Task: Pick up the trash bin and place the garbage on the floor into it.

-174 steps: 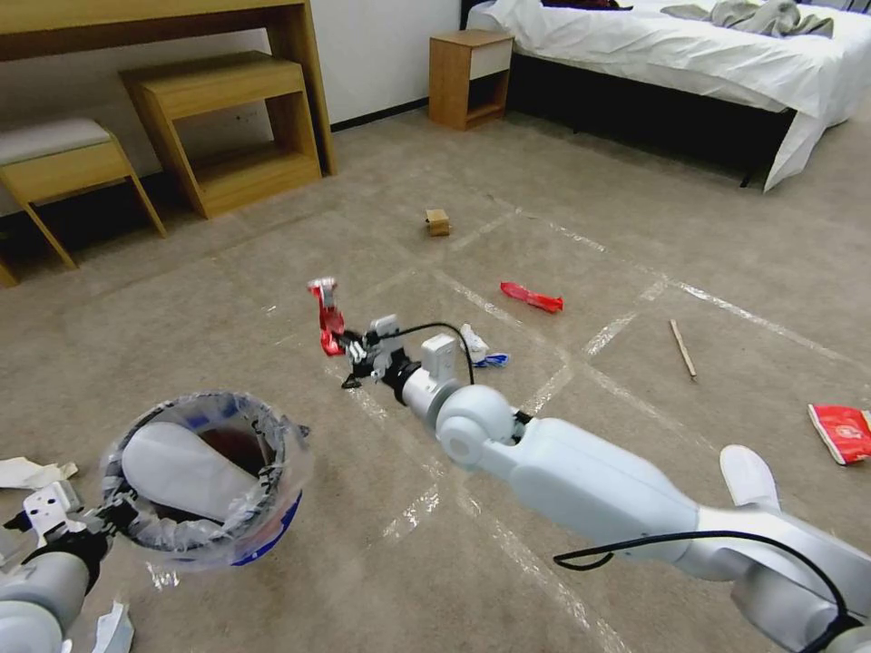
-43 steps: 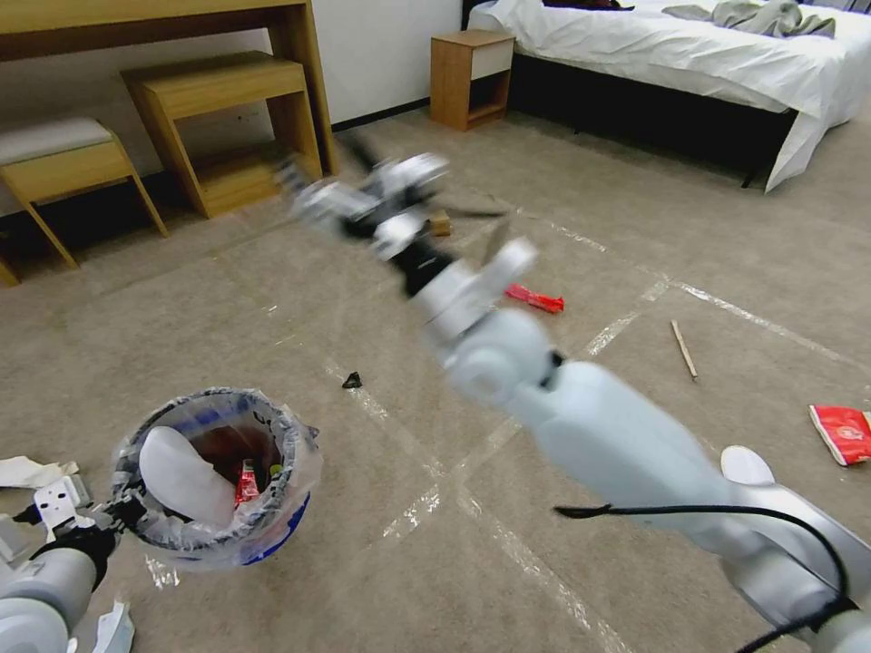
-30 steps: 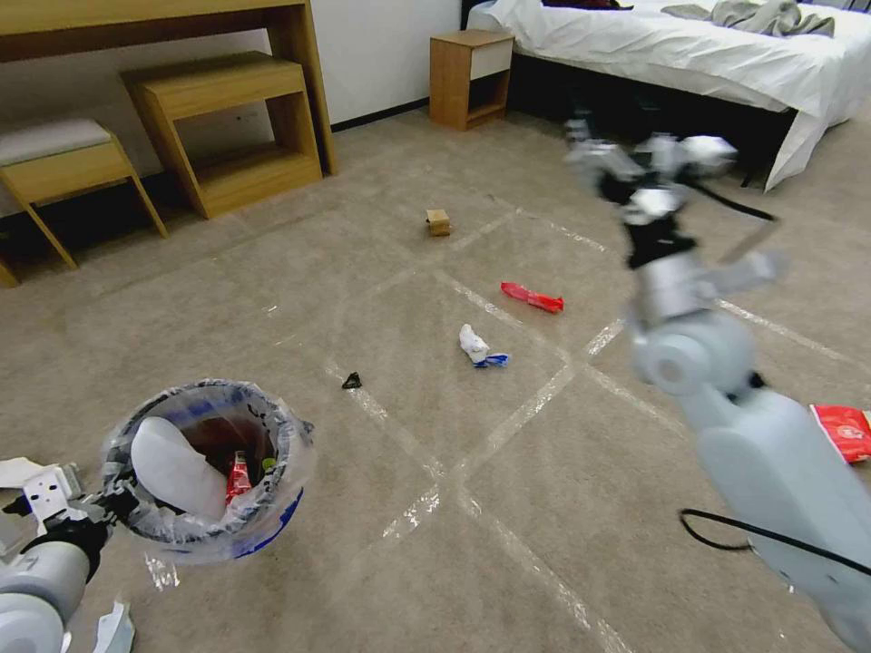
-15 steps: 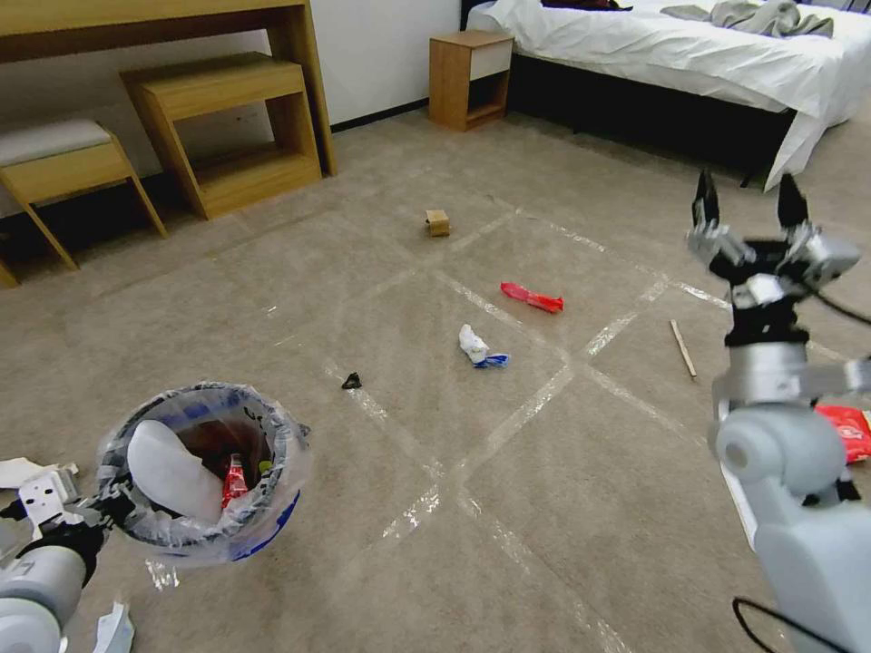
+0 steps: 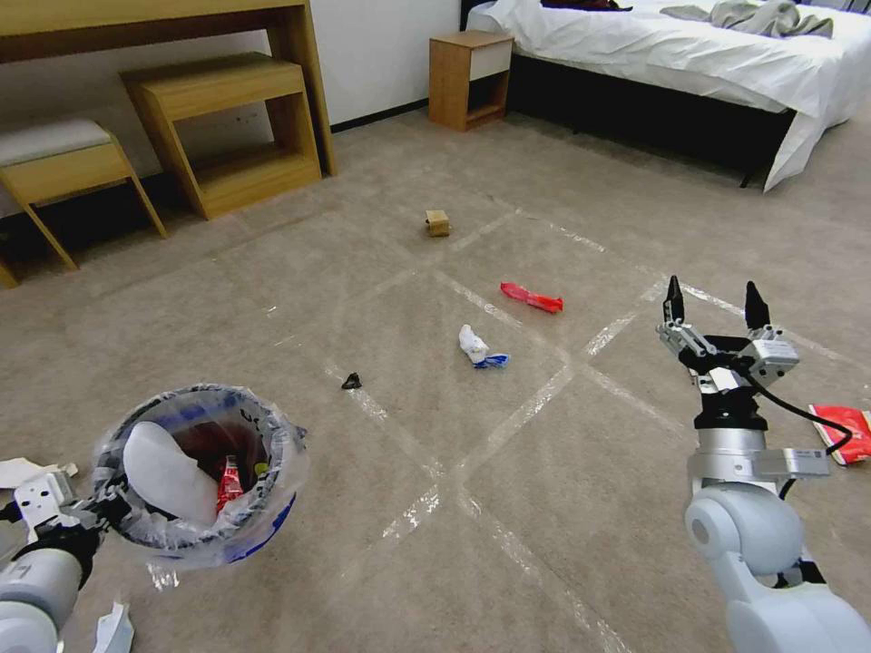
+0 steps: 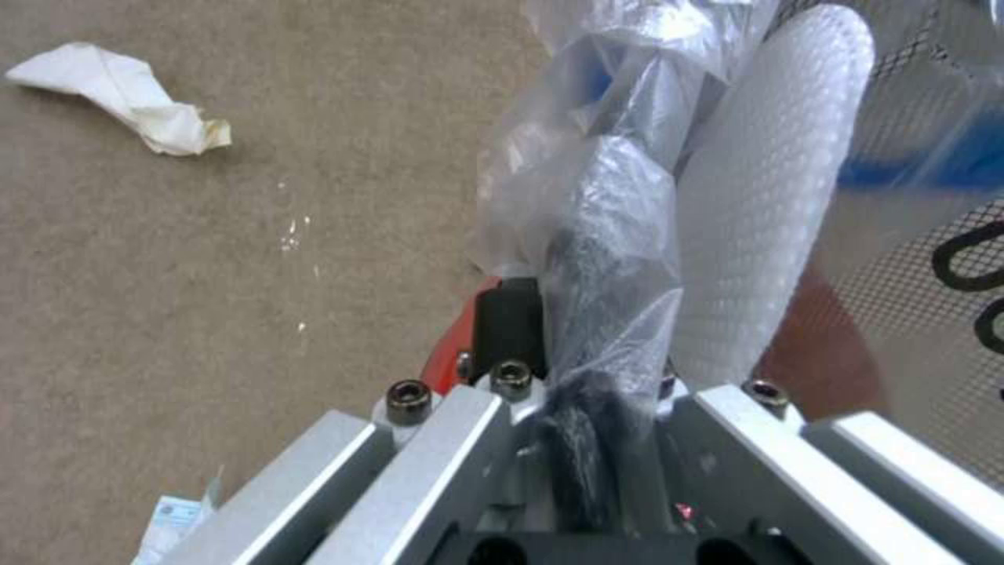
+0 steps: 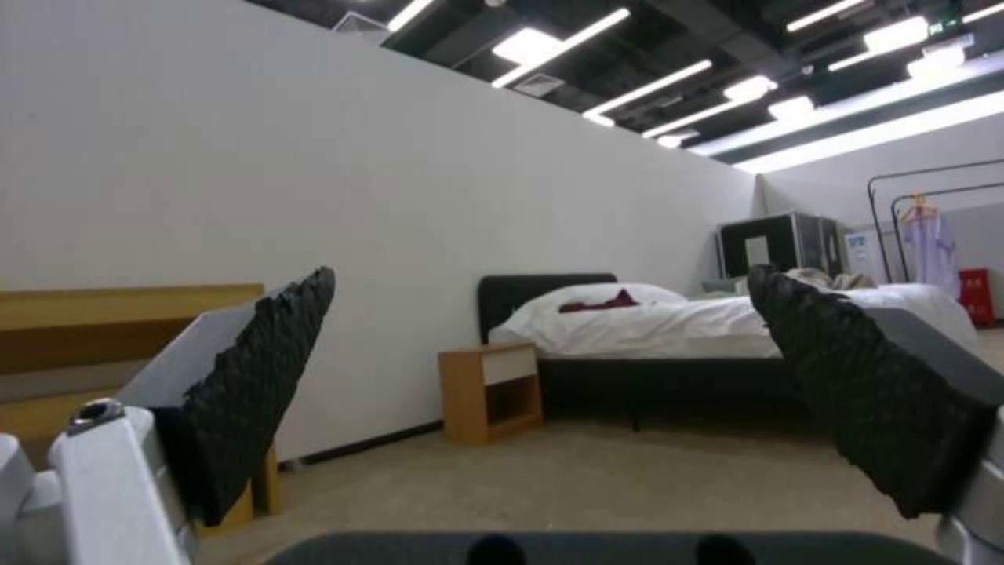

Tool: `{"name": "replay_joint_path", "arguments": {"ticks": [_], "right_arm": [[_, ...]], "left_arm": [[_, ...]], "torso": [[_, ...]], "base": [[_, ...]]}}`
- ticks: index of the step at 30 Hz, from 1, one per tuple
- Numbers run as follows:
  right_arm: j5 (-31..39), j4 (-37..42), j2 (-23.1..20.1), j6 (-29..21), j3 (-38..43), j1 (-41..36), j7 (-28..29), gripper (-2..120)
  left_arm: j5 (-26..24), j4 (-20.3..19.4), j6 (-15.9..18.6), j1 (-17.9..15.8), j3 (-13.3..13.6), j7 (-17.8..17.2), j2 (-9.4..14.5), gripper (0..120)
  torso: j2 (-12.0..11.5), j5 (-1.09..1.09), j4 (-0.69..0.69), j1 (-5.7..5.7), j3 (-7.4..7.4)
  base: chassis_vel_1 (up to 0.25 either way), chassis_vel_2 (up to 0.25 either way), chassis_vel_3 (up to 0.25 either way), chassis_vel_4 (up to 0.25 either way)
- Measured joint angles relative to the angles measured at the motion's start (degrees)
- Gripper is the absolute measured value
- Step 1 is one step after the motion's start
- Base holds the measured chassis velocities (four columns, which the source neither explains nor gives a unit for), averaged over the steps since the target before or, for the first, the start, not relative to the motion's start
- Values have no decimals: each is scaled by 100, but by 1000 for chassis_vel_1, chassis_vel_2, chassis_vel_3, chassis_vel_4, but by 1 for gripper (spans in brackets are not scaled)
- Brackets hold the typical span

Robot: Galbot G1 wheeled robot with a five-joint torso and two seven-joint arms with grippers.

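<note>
The trash bin (image 5: 263, 521), lined with a clear bag, hangs at the lower left. My left gripper (image 5: 77, 517) is shut on its rim (image 6: 602, 259). Inside lie a white slipper (image 5: 168, 472) and a crushed red can (image 5: 229, 481). My right gripper (image 5: 712, 308) stands open and empty at the right, fingers pointing up, above the floor (image 5: 544, 472). Garbage on the carpet: a tan box (image 5: 437, 222), a red wrapper (image 5: 532, 297), crumpled white paper (image 5: 476, 347), a black scrap (image 5: 351, 382) and a red packet (image 5: 844, 431).
White paper scraps (image 5: 23, 472) lie beside the bin, one crumpled piece (image 6: 115, 94) in the left wrist view. Wooden stools (image 5: 227, 127) and a desk line the far left wall. A nightstand (image 5: 467, 77) and a bed (image 5: 689, 63) stand at the back right.
My right arm carried the red can over to the bin, let it go there, then swung away to the right and rose with its gripper open. The bin stayed held.
</note>
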Motion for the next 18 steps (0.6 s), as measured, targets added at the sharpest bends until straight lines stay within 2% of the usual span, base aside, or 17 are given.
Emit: {"name": "replay_joint_path", "arguments": {"ticks": [14, 18], "right_arm": [[-218, -59, 180, -70, -23, -77, 8, 100], [-230, -57, 178, -82, -29, -79, 8, 100]], "left_arm": [[-54, 41, -14, 26, -32, 2, 64, 0], [-54, 41, -18, 39, -31, 3, 41, 0]], "torso": [[0, 1, -1, 0, 0], [0, 0, 0, 0, 0]], "base": [[0, 0, 0, 0], [-44, 72, 57, -49]]}}
